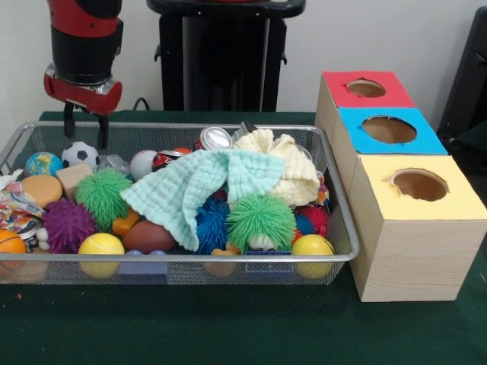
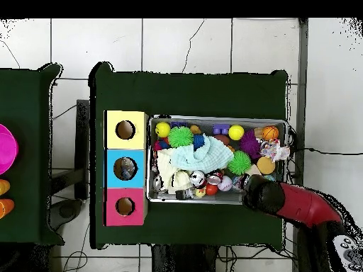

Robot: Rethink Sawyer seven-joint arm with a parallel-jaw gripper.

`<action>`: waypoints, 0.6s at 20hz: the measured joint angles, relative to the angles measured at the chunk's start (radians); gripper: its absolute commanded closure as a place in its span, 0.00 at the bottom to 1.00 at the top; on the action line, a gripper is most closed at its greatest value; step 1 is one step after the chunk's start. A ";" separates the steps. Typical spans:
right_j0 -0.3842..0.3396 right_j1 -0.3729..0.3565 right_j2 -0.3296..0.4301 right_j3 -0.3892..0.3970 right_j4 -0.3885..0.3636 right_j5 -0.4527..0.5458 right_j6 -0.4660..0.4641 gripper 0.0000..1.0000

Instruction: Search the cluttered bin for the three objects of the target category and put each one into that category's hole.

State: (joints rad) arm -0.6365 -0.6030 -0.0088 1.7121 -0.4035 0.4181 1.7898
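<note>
I'm seeing a second dark green table (image 2: 28, 142) lying at nine o'clock overhead, carrying a magenta disc (image 2: 6, 149) and orange items (image 2: 4, 198); white floor tiles (image 2: 184, 42) are showing at twelve.

Wire bin (image 1: 335, 255) crammed with toys, beside box (image 1: 415, 251) with red, blue, yellow holes

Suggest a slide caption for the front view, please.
Gripper hovers over the cluttered wire bin beside the three-hole box.
</note>
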 measured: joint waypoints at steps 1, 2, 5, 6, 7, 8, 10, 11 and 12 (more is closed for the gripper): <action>0.002 0.000 0.000 0.000 0.000 0.000 0.000 0.00; 0.004 0.000 0.000 0.000 0.000 0.000 0.000 0.00; 0.017 0.001 0.001 0.000 0.000 0.000 0.000 0.00; 0.021 0.002 0.001 0.000 0.000 0.000 0.000 0.00; 0.023 0.002 0.001 0.000 0.000 0.000 0.000 0.00; 0.025 0.002 0.001 0.000 0.000 0.000 0.000 0.00; 0.031 0.002 0.001 0.000 0.000 0.000 0.000 0.00; 0.035 0.002 0.001 0.000 0.000 0.000 0.000 0.00; 0.039 0.002 0.001 0.000 0.000 0.000 0.000 0.00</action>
State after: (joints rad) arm -0.5974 -0.6013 -0.0082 1.7123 -0.4032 0.4181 1.7898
